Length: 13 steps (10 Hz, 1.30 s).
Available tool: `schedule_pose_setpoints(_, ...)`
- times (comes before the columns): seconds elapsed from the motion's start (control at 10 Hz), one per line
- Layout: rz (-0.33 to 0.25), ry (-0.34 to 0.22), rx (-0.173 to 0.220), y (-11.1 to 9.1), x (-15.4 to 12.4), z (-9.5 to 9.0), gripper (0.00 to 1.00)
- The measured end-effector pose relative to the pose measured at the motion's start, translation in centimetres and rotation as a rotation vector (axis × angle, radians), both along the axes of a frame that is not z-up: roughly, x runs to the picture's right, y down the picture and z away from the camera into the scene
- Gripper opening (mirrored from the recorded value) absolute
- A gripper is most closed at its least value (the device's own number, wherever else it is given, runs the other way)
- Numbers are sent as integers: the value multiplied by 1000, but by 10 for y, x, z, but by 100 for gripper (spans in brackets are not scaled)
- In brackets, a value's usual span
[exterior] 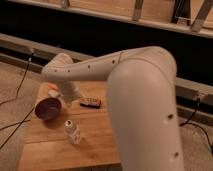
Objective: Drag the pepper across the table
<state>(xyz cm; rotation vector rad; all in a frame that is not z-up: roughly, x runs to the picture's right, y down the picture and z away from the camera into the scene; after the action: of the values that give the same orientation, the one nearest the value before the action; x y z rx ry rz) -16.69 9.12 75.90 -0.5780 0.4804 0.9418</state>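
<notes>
At the far left a dark cable trails over the floor beside the table, whose honey-coloured planks are cut off by the bottom edge of the view. On the table's left part sits a purple bowl, tipped a little toward the camera. Just beyond it, at the far left corner, lies a small orange-red lump that seems to be the pepper. It is blurred, and something pale touches it on the near side, so its outline is hard to make out.

Right beside the pepper the gripper hangs well above the tabletop, just right of the bowl. Its fingers are partly open, though they merge with the pale wrist. They do not touch the pepper, and nothing shows between them.

Nearer the camera, a small clear bottle with a pale cap stands upright, apart from the bowl. Farther back and to the right lies a flat dark packet with red marks, just right of the gripper.

The bulky white arm fills the right half and hides the table's right side.
</notes>
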Motion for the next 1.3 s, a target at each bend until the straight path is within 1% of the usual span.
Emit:
schedule_pose_setpoints(0.1,-58,-58,-9,-5,-20,15,65)
schedule_pose_setpoints(0.2,-97,-107,-16,-11,-37,29,65)
schedule_pose_setpoints(0.3,-126,-145,-17,-17,-48,41,65)
schedule_pose_setpoints(0.4,-153,-204,-15,-29,-65,59,65)
schedule_pose_setpoints(0.6,-158,-265,-7,-48,-78,79,65)
schedule_pose_setpoints(0.7,-146,-295,-4,-60,-81,90,65)
schedule_pose_setpoints(1.0,-102,-350,-10,-85,-79,116,65)
schedule_pose_setpoints(1.3,-91,-372,-36,-89,-75,140,65)
